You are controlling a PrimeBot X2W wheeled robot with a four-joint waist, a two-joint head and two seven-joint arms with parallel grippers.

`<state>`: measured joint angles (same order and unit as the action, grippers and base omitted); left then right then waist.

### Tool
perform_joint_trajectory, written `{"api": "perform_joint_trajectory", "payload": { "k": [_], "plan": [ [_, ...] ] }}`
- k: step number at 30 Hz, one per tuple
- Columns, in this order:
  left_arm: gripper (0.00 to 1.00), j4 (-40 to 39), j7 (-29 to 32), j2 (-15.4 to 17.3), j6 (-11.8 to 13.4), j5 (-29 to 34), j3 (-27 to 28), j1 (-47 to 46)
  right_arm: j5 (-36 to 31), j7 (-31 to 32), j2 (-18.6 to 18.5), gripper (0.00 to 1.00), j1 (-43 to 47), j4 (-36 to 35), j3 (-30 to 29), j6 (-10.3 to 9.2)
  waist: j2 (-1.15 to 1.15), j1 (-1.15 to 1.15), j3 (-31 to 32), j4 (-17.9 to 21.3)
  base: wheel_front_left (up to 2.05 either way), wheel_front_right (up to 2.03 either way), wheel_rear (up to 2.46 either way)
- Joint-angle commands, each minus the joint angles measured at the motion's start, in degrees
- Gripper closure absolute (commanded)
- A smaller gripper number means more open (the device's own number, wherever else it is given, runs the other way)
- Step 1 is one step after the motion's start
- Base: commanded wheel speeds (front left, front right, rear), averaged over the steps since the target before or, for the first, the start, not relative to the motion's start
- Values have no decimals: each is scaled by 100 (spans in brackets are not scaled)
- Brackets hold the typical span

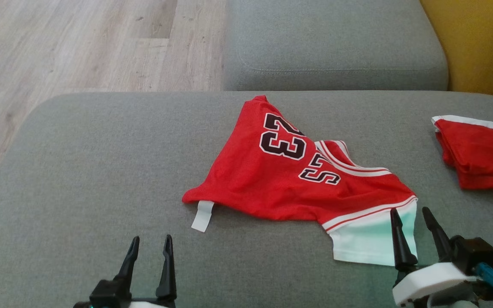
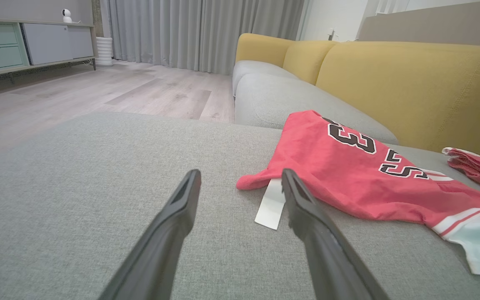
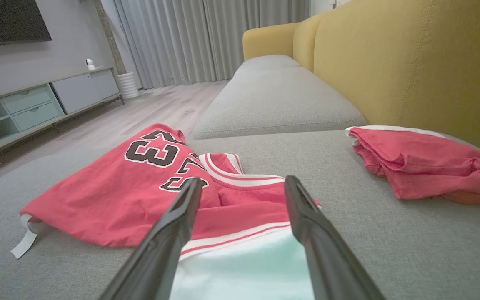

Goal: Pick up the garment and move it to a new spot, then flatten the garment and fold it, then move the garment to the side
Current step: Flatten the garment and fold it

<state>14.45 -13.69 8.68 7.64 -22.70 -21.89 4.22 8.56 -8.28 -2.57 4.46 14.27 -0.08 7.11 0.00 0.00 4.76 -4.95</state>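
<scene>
Garment: the red jersey (image 1: 289, 179) is lying crumpled on the grey sofa seat (image 1: 79, 171), right of centre, numbers facing up and one part doubled over itself. Its white panel (image 1: 370, 244) is pointing toward me.

Left gripper: the left gripper (image 1: 151, 236) is hovering just short of the white tag (image 1: 202, 215) at the jersey's near-left corner. Its fingers (image 2: 181, 208) are standing wide apart, grasping nothing.

Right gripper: the right gripper (image 1: 410, 209) is hanging over the white panel with its fingers (image 3: 302, 216) spread and empty. I cannot tell whether the tips are touching cloth.

Second garment: a folded red piece (image 1: 477, 154) is resting at the seat's right edge, apart from the jersey.

Step, as I am judging it: I am lining up the first pick, and nothing is lifted.

Risk, left side: I may be pinching the tag alone, leaving the jersey dangling from a thin strip and slipping or twisting.

Risk, right side: the fingers may be catching only the top layer where the cloth is doubled, making the lift uneven and bunching the jersey.

Risk, surface: pressing down into the soft seat may be snagging the mesh or the upholstery.

Risk, placement: carrying the jersey rightward may be crowding or dragging the folded piece.
</scene>
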Motion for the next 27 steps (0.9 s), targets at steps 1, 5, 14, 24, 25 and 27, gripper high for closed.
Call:
{"api": "perform_joint_trajectory", "payload": {
  "k": [1, 5, 14, 24, 25, 27],
  "plan": [
    [0, -191, -19, 68, 41, -39, 230, -216, 5, -1, -32, 0, -86, -154, 156, 37, 0, 0, -4, -1, 0, 0, 0],
    [0, -195, 5, 80, 59, -50, 216, -219, 2, 8, -32, 0, -85, -127, 162, 37, 0, 0, -7, -5, 0, 0, 0],
    [0, -220, 36, 97, 79, -39, 129, -199, -206, 317, -32, 0, 23, 369, -495, 37, 0, 0, -83, -79, 0, 0, 0],
    [0, -191, 68, 96, 85, -21, 27, -220, -456, 443, -32, 0, -362, 1541, -898, 37, 0, 0, -273, -274, 0, 0, 0],
    [0, -186, 66, 96, 86, -21, 22, -228, -485, 416, -32, 0, -437, 1694, -929, 37, 0, 0, -293, -292, 0, 0, 0],
    [0, -179, 63, 100, 91, -23, 16, -233, -550, 367, -31, 0, -598, 1986, -955, 37, 0, 0, -321, -315, 0, 0, 0]
  ]
}}
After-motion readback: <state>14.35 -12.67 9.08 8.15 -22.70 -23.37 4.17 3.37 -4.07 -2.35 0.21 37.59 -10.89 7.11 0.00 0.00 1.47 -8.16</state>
